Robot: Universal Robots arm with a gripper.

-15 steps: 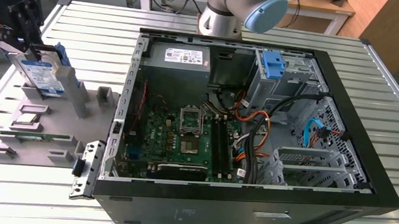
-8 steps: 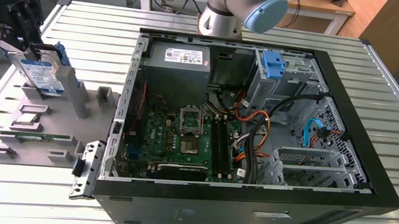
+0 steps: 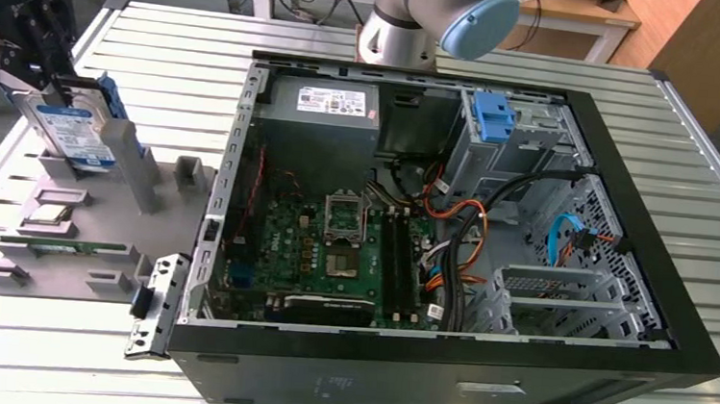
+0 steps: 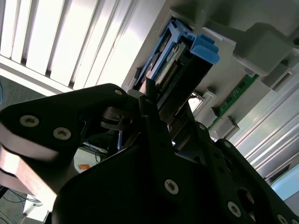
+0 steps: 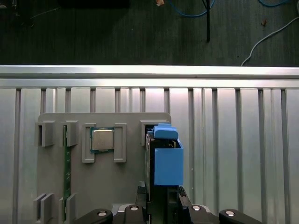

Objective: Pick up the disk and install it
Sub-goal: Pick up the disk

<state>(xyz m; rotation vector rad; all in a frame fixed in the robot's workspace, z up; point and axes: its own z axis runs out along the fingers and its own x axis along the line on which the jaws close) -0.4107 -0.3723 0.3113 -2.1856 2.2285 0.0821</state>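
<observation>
The disk (image 3: 79, 132), silver with a white-and-blue label and blue side rails, stands on edge in a slot of the grey parts holder (image 3: 122, 193) at the exterior view's left. My gripper (image 3: 50, 89) comes down on its upper end, with a finger on either side, shut on it. In both wrist views the fingers flank the disk (image 5: 168, 161) (image 4: 187, 58). The gripper (image 5: 163, 198) (image 4: 161, 100) hides the disk's near end. The disk's lower edge is still at the holder's slot.
The open computer case (image 3: 663, 274) lies on the slatted table, with a blue bracket (image 3: 492, 116) in its drive cage and a grey power supply (image 3: 322, 103) at the back. The holder (image 5: 131, 154) also carries a processor chip (image 5: 103, 139) and a memory stick (image 5: 67, 177).
</observation>
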